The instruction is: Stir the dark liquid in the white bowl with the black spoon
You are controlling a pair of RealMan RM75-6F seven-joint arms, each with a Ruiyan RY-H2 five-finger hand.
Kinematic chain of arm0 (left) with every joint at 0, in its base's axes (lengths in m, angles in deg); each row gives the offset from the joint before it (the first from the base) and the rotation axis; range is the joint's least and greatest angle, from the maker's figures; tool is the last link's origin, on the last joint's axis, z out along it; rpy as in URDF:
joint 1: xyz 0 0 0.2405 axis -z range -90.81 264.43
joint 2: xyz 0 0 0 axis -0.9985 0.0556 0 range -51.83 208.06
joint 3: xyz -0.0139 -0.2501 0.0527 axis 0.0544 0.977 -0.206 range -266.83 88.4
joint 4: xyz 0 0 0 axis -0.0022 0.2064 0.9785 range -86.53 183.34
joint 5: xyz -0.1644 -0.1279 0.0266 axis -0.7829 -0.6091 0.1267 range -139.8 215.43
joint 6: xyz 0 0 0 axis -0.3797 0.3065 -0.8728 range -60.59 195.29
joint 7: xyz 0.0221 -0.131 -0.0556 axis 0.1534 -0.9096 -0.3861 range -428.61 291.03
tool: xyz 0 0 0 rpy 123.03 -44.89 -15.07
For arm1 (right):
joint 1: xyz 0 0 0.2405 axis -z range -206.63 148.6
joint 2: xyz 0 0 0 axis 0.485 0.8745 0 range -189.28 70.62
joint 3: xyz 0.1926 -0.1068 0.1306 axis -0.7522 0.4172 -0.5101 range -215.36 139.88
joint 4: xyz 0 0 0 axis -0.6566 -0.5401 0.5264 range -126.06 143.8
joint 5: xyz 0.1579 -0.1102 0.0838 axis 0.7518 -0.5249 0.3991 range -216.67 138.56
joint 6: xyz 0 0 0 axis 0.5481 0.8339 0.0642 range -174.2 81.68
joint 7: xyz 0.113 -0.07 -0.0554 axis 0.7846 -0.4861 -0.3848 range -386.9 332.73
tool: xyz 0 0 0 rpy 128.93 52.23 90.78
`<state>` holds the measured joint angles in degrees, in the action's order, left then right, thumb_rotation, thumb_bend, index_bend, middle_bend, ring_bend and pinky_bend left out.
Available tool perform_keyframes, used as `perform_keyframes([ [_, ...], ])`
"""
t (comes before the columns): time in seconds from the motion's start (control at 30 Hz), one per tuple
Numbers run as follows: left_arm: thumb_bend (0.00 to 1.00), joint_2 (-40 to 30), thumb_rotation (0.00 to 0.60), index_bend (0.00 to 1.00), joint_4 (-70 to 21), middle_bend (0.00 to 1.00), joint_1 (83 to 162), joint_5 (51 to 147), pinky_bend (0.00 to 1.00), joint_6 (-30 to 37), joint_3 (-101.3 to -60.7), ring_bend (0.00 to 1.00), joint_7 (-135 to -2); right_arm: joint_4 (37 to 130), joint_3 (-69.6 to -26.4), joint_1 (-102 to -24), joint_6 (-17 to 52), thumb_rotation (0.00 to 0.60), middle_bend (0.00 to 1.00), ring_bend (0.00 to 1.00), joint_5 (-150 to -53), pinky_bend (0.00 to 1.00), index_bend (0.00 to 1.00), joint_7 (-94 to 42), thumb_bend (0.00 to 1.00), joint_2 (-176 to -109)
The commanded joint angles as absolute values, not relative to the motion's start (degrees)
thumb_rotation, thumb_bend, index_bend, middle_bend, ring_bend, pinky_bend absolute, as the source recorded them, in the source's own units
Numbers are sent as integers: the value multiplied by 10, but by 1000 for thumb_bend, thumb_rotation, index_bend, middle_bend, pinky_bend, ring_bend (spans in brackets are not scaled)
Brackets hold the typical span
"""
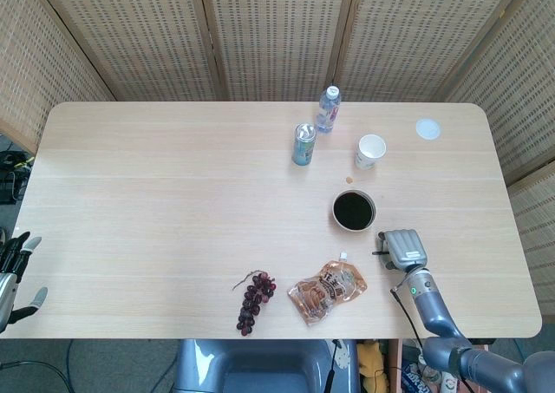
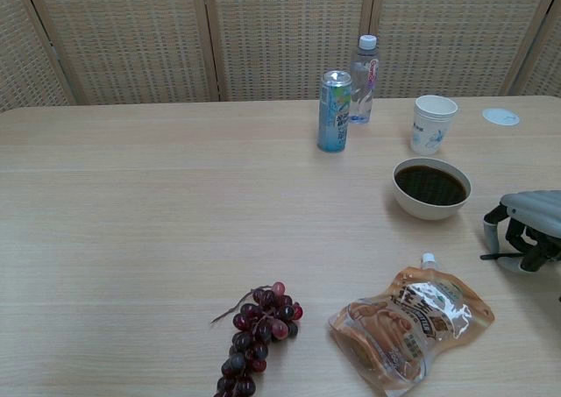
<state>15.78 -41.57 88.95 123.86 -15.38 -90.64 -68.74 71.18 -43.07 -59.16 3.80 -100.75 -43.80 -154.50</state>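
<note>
The left hand (image 1: 13,267) hangs off the table's (image 1: 173,193) left edge, fingers spread and empty, well apart from the white bowl (image 1: 354,211) of dark liquid right of centre. Just right of the bowl, the nearer right hand (image 2: 526,226) curls over what appears to be the black spoon (image 2: 500,257), lying flat, handle pointing left; grip uncertain

Table: pale wood-grain table (image 1: 173,202), rounded corners, long side running left to right.
Screen: folding woven-cane screen (image 1: 277,29) with wooden frames, standing just behind the table's far edge and angling forward past both ends.
Floor: grey floor (image 1: 113,367), seen below the table's near edge.
Light: even and soft; shadows on the table are faint.
</note>
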Motion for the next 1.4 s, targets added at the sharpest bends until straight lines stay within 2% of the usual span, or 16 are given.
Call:
perform_keyframes([
  [0.03, 365, 158, 600, 0, -416, 0, 890, 1239, 0, -153, -907, 0, -688, 709, -430, -591, 38, 600, 938, 1000, -1009, 1000, 540, -437, 498, -1547],
  [0.33, 365, 156, 600, 0, -413, 0, 889, 1238, 0, -154, -907, 0, -690, 705, -431, -589, 34, 600, 943, 1000, -1014, 1000, 546, -438, 500, -1552],
  [0.6, 364, 155, 600, 0, -409, 0, 887, 1237, 0, -155, -907, 0, -694, 702, -430, -587, 28, 600, 958, 1000, -1015, 1000, 632, -432, 657, -1554],
  [0.8, 364, 154, 600, 0, -408, 0, 887, 1238, 0, -156, -907, 0, -694, 716, -432, -583, 35, 600, 964, 1000, -1023, 1000, 664, -421, 728, -1543],
  [1.07, 364, 153, 600, 0, -406, 0, 887, 1239, 0, -157, -905, 0, -695, 789, -445, -575, 47, 600, 969, 1000, -1033, 1000, 682, -385, 756, -1496],
  [1.4, 364, 151, 600, 0, -404, 0, 888, 1241, 0, -157, -906, 0, -699, 926, -487, -572, 0, 600, 973, 1000, -1001, 1000, 688, -267, 761, -1407],
])
